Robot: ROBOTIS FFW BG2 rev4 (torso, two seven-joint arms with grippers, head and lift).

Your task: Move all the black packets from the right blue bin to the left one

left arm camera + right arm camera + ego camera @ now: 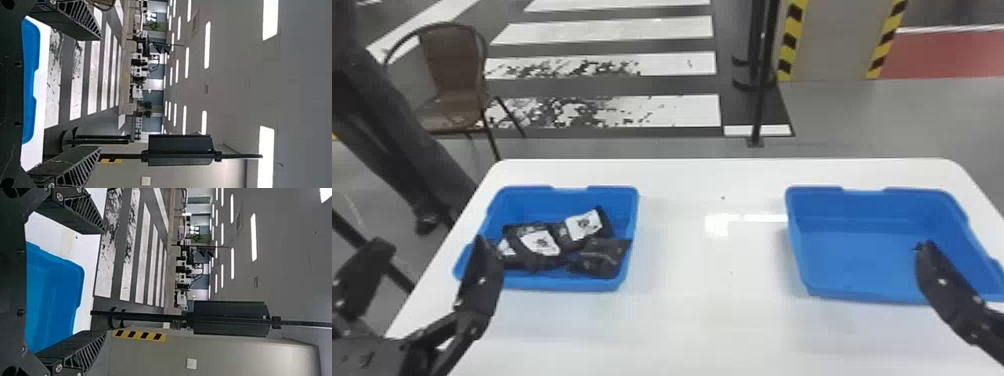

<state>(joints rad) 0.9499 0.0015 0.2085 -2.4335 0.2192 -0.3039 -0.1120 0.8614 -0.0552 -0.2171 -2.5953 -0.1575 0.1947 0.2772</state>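
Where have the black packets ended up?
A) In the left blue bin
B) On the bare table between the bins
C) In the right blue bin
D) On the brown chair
A: the black packets lie in a loose pile inside the left blue bin.

A brown chair (449, 62) stands beyond the white table (702, 325), beside white floor stripes (682, 110), left of a black post (760, 107)

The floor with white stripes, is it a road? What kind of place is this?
Probably a big indoor workshop or test hall, not a real road. The white stripes look like a crosswalk, but long ceiling lights shine overhead, and there are yellow-and-black warning bands.
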